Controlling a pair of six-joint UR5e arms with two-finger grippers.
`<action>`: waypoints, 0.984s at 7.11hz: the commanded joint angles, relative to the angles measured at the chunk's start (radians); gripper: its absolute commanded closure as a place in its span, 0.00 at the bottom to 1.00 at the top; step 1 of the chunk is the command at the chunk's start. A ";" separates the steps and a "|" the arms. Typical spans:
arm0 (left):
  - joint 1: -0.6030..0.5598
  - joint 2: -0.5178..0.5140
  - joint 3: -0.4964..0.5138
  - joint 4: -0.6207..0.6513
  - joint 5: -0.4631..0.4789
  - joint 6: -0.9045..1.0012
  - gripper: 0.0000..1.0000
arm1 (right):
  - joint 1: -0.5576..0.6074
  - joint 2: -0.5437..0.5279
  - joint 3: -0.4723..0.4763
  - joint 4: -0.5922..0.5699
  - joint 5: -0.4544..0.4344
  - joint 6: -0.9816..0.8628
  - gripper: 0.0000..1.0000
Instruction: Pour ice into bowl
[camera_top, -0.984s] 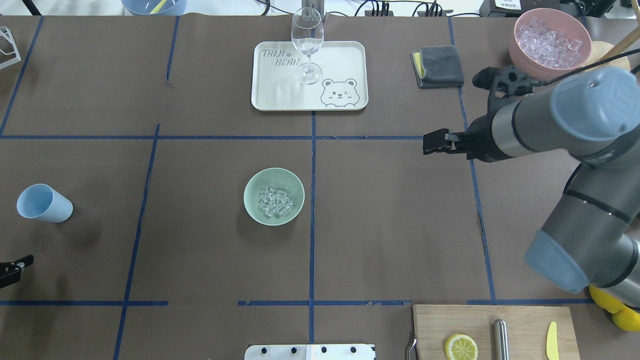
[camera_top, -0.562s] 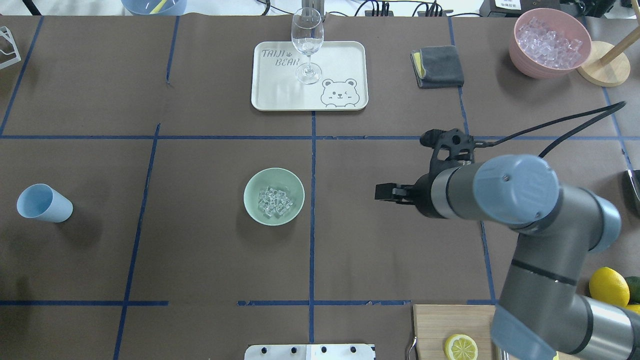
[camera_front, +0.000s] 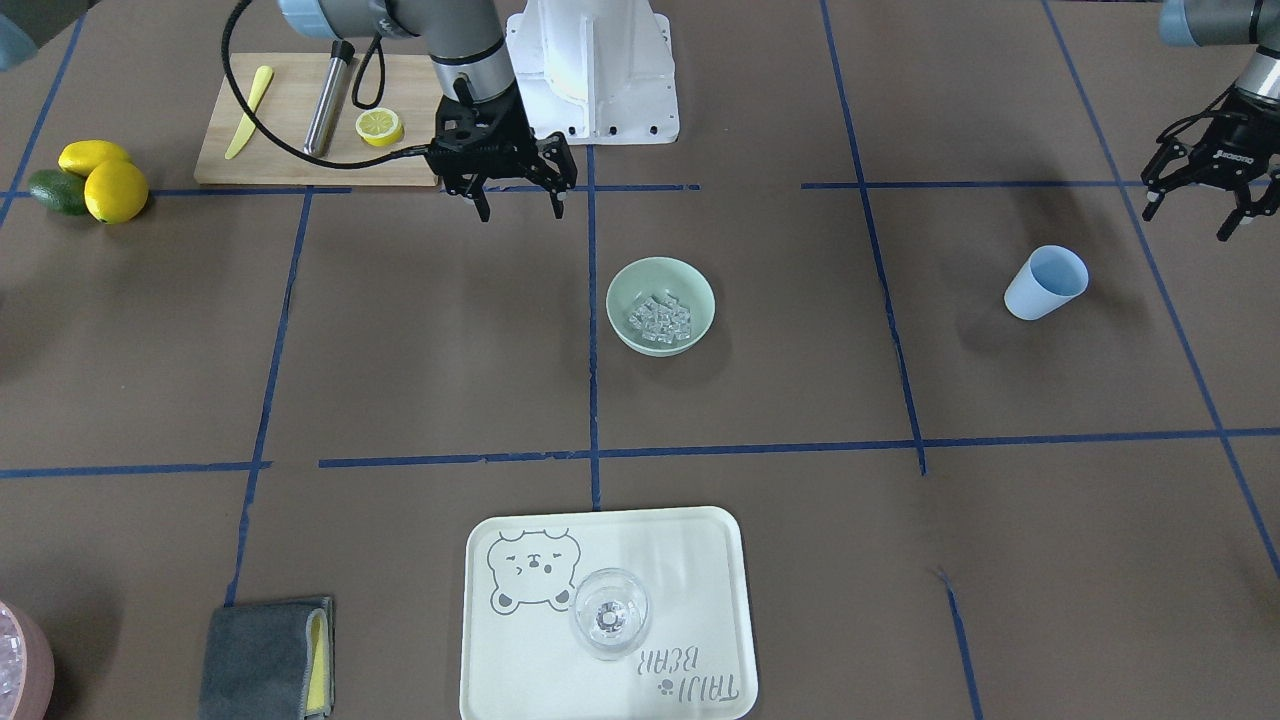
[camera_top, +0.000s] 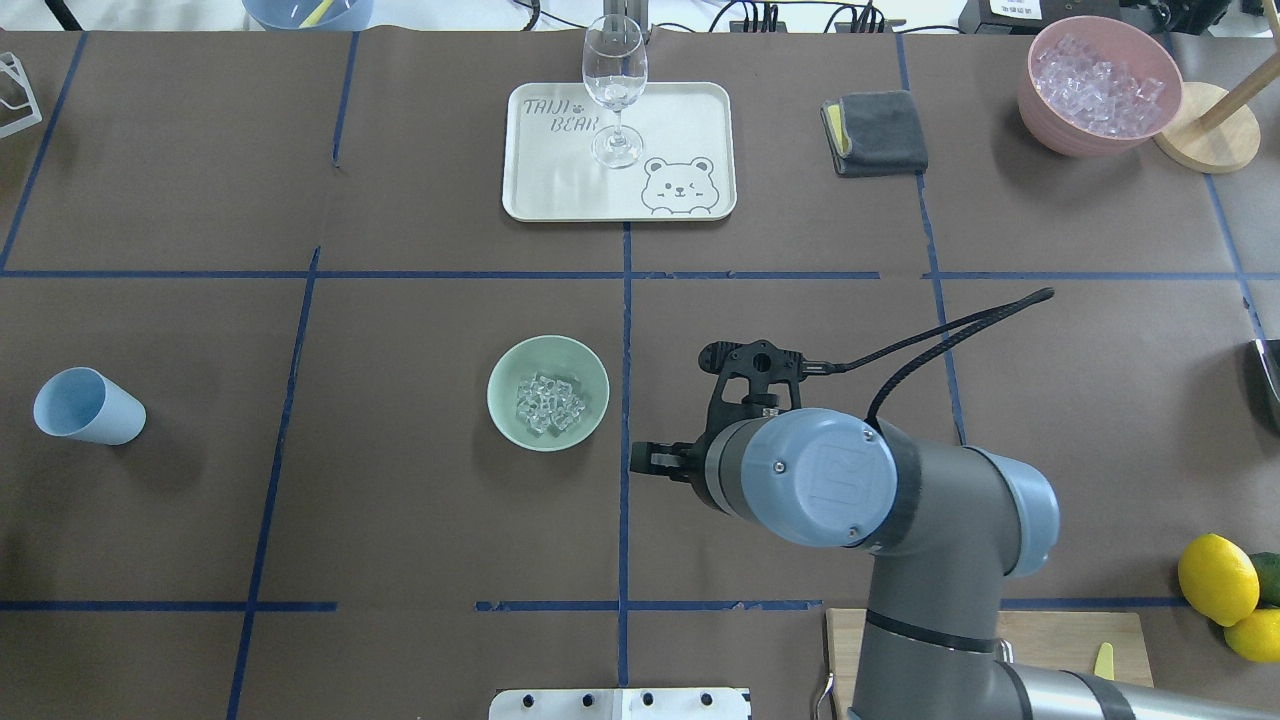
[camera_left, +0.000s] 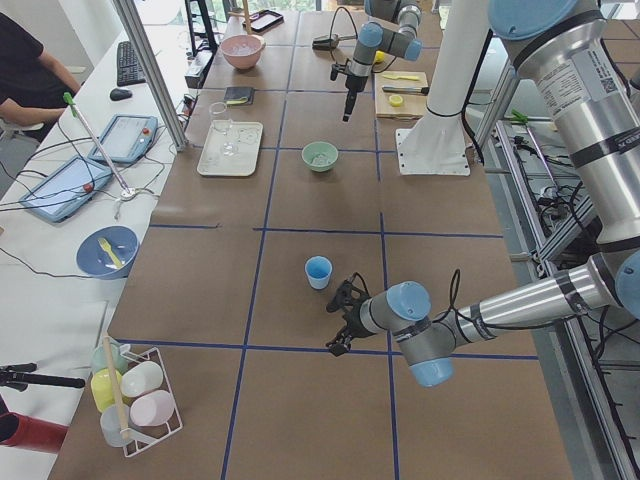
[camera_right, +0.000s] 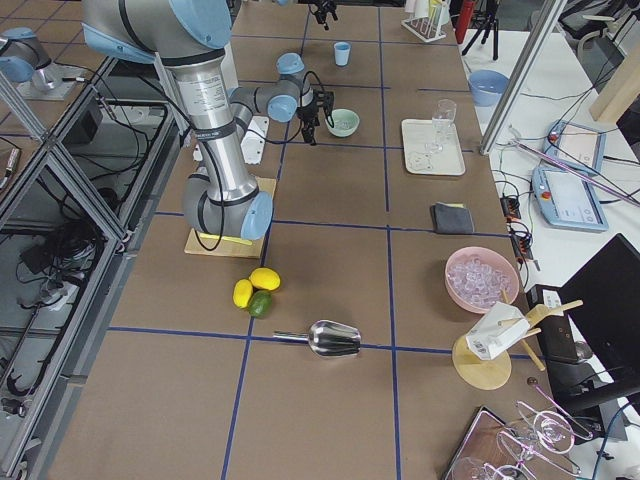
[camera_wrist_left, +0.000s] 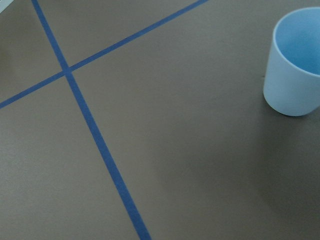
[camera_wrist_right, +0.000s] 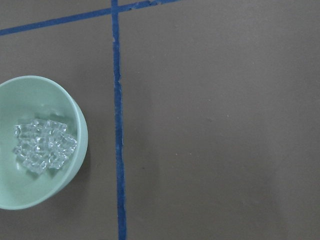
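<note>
The pale mint-green bowl (camera_top: 502, 372) stands near the table's middle with the ice (camera_top: 548, 403) heaped inside; it also shows in the front view (camera_front: 690, 282) and the right wrist view (camera_wrist_right: 75, 125), ice (camera_wrist_right: 44, 145) in it. My right gripper (camera_front: 523, 213) is open and empty, hovering just right of the bowl in the overhead view (camera_top: 640, 460), apart from it. My left gripper (camera_front: 1190, 225) is open and empty, near the light blue cup (camera_front: 1045, 282), which stands upright and looks empty (camera_wrist_left: 295, 65).
A pink tub (camera_top: 1050, 125) of ice stands at the far right back, a grey cloth (camera_top: 880, 132) beside it. A tray (camera_top: 680, 130) holds a wine glass (camera_top: 614, 80). A cutting board (camera_front: 290, 140), lemons (camera_top: 1215, 578) and a metal scoop (camera_right: 335, 338) lie on my right.
My right arm has swung from beside the pink tub to just right of the bowl, the gripper empty. My left gripper has left the overhead view. The bowl and ice have not moved.
</note>
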 joint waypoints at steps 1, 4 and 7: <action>-0.135 -0.100 0.000 0.194 -0.105 0.005 0.00 | 0.018 0.110 -0.112 -0.004 -0.005 -0.006 0.00; -0.140 -0.115 -0.005 0.225 -0.109 0.007 0.00 | 0.064 0.213 -0.247 -0.006 0.007 -0.029 0.02; -0.141 -0.112 -0.006 0.214 -0.108 0.007 0.00 | 0.088 0.290 -0.418 0.107 0.018 -0.032 0.07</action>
